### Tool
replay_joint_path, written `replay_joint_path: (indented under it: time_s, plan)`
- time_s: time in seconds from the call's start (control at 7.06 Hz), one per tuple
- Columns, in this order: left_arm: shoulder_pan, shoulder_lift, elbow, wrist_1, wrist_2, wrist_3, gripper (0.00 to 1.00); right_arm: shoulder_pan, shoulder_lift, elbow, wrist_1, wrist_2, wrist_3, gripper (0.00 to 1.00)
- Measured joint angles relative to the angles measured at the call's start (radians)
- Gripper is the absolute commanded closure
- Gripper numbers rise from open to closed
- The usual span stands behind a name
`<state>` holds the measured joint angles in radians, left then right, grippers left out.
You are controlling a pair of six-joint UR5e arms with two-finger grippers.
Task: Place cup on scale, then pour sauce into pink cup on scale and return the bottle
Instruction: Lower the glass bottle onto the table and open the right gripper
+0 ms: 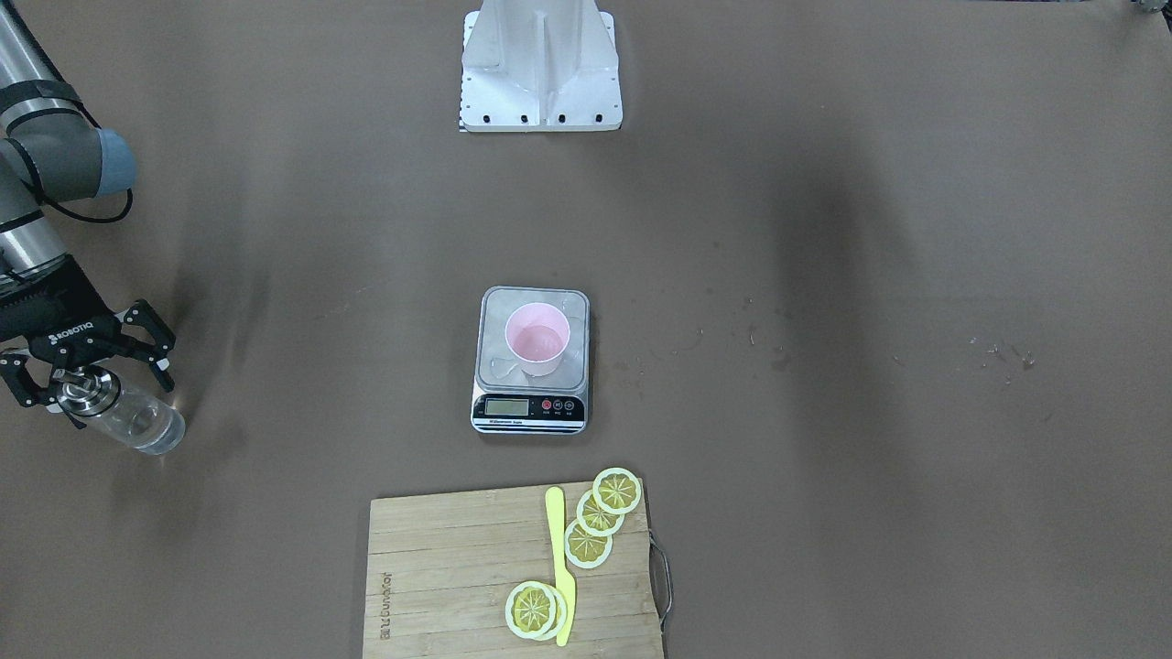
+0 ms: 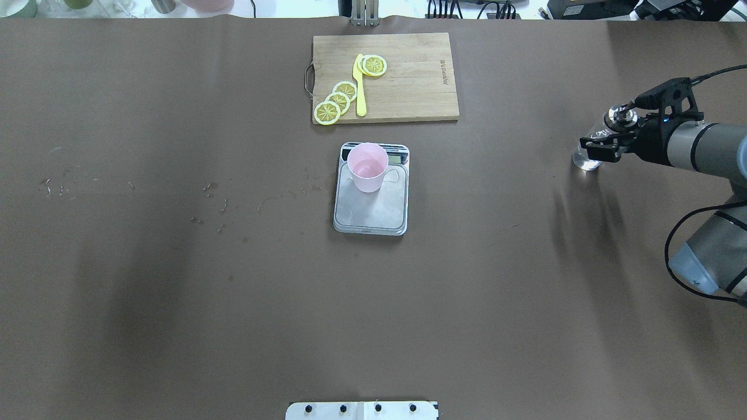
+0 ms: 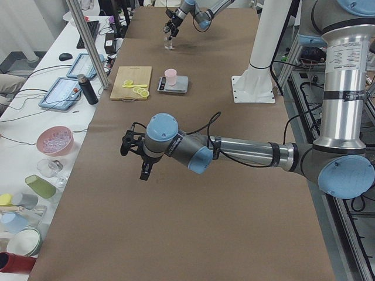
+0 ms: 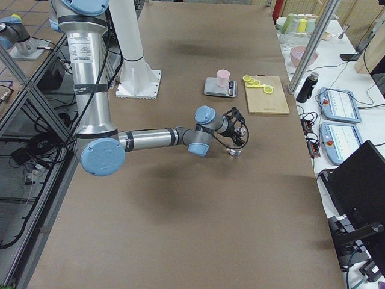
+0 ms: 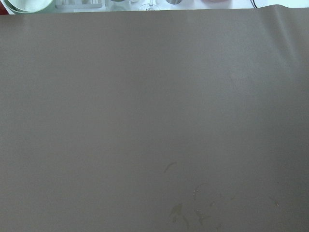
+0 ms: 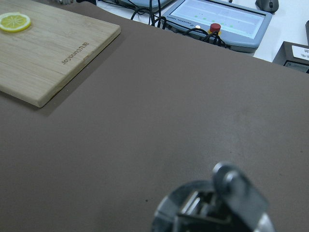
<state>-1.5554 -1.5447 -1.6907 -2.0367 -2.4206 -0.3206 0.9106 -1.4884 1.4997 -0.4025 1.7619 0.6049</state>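
Observation:
The pale pink cup (image 1: 537, 339) stands upright on the silver-grey platform of the scale (image 1: 529, 409) at the table's middle; both also show in the overhead view, the cup (image 2: 367, 167) on the scale (image 2: 370, 213). The clear glass bottle (image 1: 137, 421) with a metal pourer cap stands on the table far out on my right side (image 2: 586, 160). My right gripper (image 1: 90, 384) is open, its fingers spread on either side of the cap without gripping it. The cap fills the bottom of the right wrist view (image 6: 212, 208). The sauce is too clear to make out. My left gripper (image 3: 135, 155) hangs over bare table; it is open.
A wooden cutting board (image 1: 439, 577) with lemon slices and a yellow knife lies just beyond the scale (image 2: 408, 81). The robot's white base (image 1: 540, 73) is at the near edge. Small stains mark the brown mat (image 2: 222, 204). Tablets and bowls sit on the side bench (image 3: 58, 93).

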Motion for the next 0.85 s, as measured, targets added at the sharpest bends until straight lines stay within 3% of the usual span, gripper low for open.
replay_joint_path:
  time_s: [0.85]
  plan:
    - [0.0,0.0,-0.001,0.0,0.0,-0.001,0.03,0.007,-0.056,-0.005,0.052,0.002,0.004,0.0]
